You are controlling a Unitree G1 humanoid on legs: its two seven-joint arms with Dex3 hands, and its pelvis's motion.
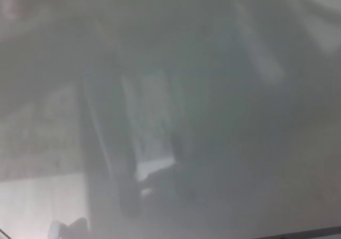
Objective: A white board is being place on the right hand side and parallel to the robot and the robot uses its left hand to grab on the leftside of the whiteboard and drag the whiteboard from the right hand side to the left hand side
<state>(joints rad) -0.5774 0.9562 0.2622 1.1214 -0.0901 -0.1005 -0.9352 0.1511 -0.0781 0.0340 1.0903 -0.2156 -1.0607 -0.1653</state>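
Observation:
The whiteboard (240, 159) fills almost the whole head view as a glossy grey surface, very close and blurred. Its dark lower edge (303, 232) shows as a thin slanted line at the bottom right. Hazy reflections lie on it: a tall dark shape (106, 153) left of centre with a paler panel (152, 127) beside it. At the bottom left edge sits a small dark blob with a pale tip (68, 229); I cannot tell what it is. No hand shows clearly in this view.
A brighter pale patch (37, 201) takes up the lower left of the view, and a light streak (319, 20) crosses the top right corner. Everything is too blurred to make out other objects or edges.

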